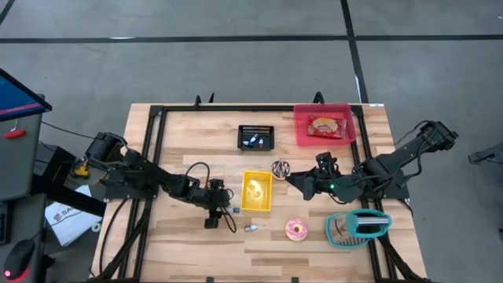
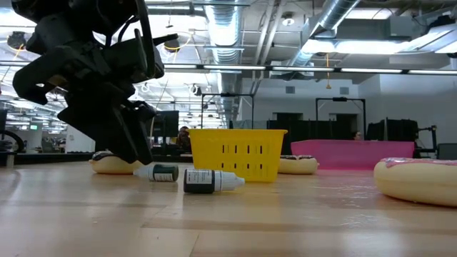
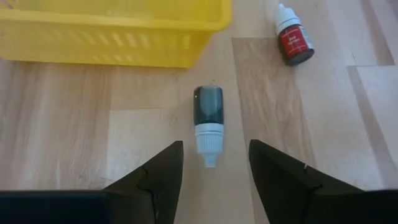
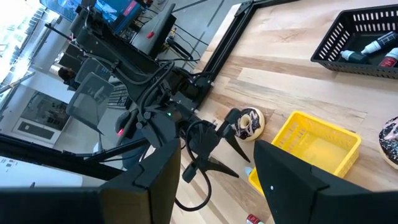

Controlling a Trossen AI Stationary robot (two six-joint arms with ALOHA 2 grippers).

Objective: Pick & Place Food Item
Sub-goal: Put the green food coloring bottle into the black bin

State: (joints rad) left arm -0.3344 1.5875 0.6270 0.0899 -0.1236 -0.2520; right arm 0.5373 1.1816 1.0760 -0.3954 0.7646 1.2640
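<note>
The left gripper [image 3: 211, 180] hangs low over the wooden table [image 3: 74, 143], its two dark fingers [image 3: 158, 177] spread apart with nothing between them. Just past the fingertips lies a small dark green bottle [image 3: 208, 121] on its side, white cap pointing back toward the gripper (not touched by either finger). Beyond it stands the yellow basket [image 3: 112, 37], and off to one side lies a second bottle with a red label [image 3: 293, 42]. Near the table's front edge sits a pink frosted donut [image 1: 298, 229], beside a teal basket [image 1: 357, 228]. The right gripper [image 1: 292, 179] waits in the air beside the yellow basket, fingers parted and empty. At the far edge, a pink tray [image 1: 302, 130] holds a packaged pastry [image 1: 326, 126], next to a black crate [image 1: 256, 137].
</note>
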